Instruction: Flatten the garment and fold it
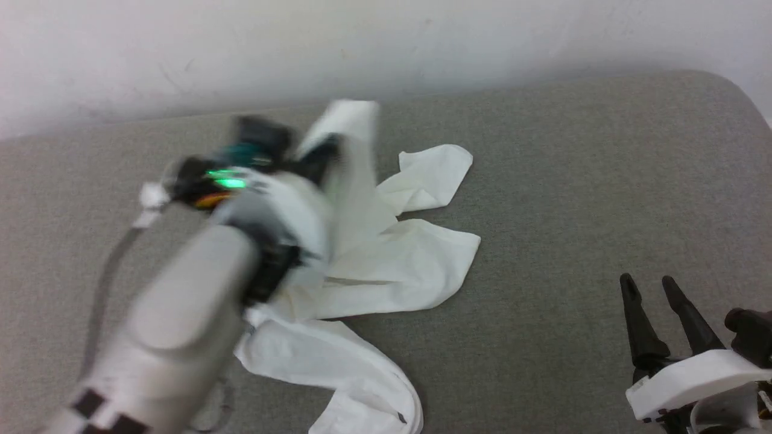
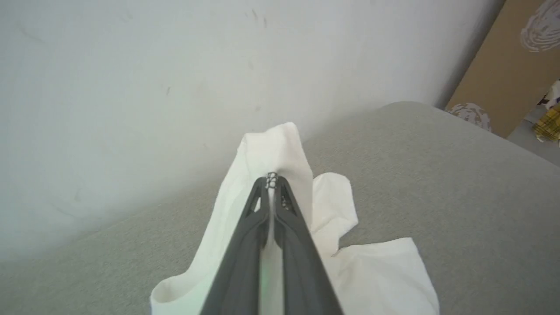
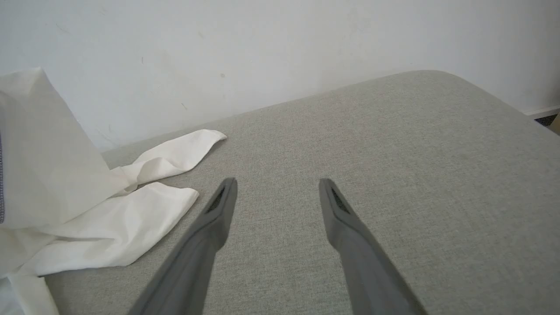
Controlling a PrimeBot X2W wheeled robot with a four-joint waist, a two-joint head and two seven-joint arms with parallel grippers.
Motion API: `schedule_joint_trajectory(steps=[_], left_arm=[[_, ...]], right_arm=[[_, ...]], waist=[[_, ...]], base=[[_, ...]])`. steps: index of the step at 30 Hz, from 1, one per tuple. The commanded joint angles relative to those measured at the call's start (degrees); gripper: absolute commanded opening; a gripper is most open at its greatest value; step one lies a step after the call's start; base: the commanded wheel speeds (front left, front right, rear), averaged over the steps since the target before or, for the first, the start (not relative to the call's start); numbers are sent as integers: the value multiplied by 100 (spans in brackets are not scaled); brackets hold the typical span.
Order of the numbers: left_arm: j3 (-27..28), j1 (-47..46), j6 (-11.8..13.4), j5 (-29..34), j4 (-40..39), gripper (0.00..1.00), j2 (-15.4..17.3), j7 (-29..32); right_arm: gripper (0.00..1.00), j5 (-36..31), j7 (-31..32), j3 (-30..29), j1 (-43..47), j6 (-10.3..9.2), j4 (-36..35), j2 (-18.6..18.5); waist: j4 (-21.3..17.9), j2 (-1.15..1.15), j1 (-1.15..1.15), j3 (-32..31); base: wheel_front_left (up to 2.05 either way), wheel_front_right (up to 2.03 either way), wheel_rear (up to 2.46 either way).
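Note:
The white garment (image 1: 392, 265) lies crumpled on the grey padded table, left of centre. My left gripper (image 1: 329, 154) is shut on a fold of it and holds that part lifted above the table; the arm is blurred. In the left wrist view the gripper (image 2: 272, 179) pinches a dark-stitched edge of the garment (image 2: 271, 148), which drapes down on both sides. My right gripper (image 1: 654, 286) stands open over bare table at the lower right. Its wrist view shows the right gripper (image 3: 278, 186) with nothing between the fingers and the garment (image 3: 109, 227) at the left.
The grey table (image 1: 603, 181) has a rounded far right corner and backs onto a white wall (image 1: 386, 42). A brown cardboard box (image 2: 503, 74) stands beyond the table's corner in the left wrist view.

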Motion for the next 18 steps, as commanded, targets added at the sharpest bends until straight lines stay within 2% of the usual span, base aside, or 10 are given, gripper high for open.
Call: schedule_joint_trajectory(steps=[1,4,8,13,14,15,18], left_arm=[[-169,-47,-77,89,-88,0,-231,-51],[-790,23,-320,240,-199,0,-872,-67],[-1652,413,-652,298,63,0,-1629,-75],[-2670,897,-909,214,463,0,-1977,-157],[-2828,951,-933,180,492,27,-1999,-199],[-2970,973,-947,181,511,100,-2012,-252],[-3155,968,-970,147,400,100,-2025,-516]], right_arm=[[100,37,-46,-21,-75,-4,16,10],[100,44,-50,-30,-96,-4,36,10],[100,37,-37,-51,-127,-4,25,10],[100,35,8,-96,-123,-4,35,10],[100,38,10,-112,-118,-4,33,10],[100,41,15,-119,-112,-4,31,10],[100,51,15,-139,-100,-4,31,10]], waist=[[-21,0,-1,-8],[-78,0,-1,-10],[-170,0,-1,-2],[-203,0,-1,12],[-186,0,-1,18],[-165,0,-1,21],[-82,0,-1,10]], base=[[0,0,0],[0,0,0],[0,0,0],[0,0,0],[0,0,0],[0,0,0],[0,0,0]])
